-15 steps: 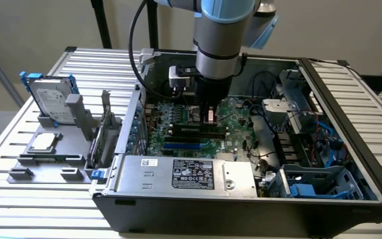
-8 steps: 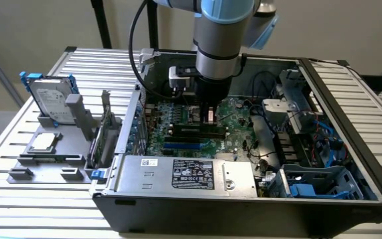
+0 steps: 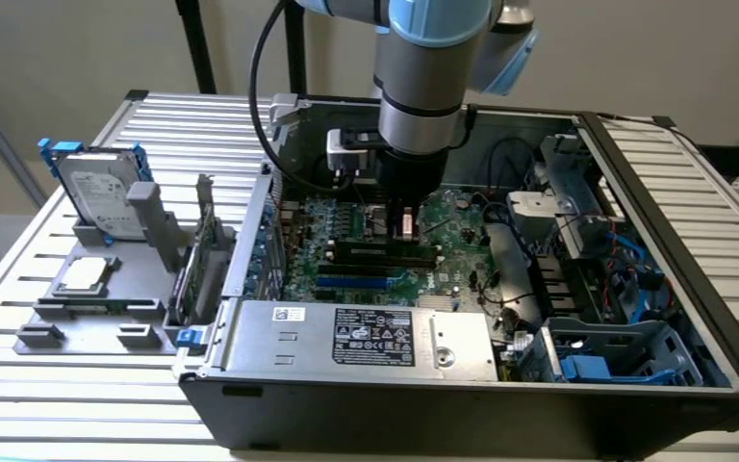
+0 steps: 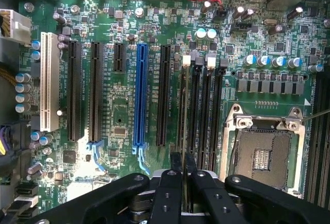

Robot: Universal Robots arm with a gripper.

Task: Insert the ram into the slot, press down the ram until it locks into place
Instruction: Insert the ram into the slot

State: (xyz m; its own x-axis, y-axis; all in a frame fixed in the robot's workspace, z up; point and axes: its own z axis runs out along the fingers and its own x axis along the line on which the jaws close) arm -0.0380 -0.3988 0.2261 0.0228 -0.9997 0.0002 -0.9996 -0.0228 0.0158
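Tight room down inside the open computer box (image 3: 472, 409)

The way in is from above. The silver power box (image 3: 357, 335) blocks the near side, the drive cage (image 3: 614, 351) and loose wires (image 3: 514, 217) crowd the exterior view's right, and the case wall (image 3: 265, 207) shuts the exterior view's left. On the board (image 4: 118, 126), the gripper (image 4: 183, 158) pinches the ram (image 4: 184, 141) over the black slots (image 4: 206, 110); the blue slot (image 4: 140, 95) sits on one side and the metal chip socket (image 4: 263, 154) on the other, both low and flat.

Silver arm (image 3: 415, 111), blue joint caps (image 3: 441, 19), black end effector (image 4: 183, 158)
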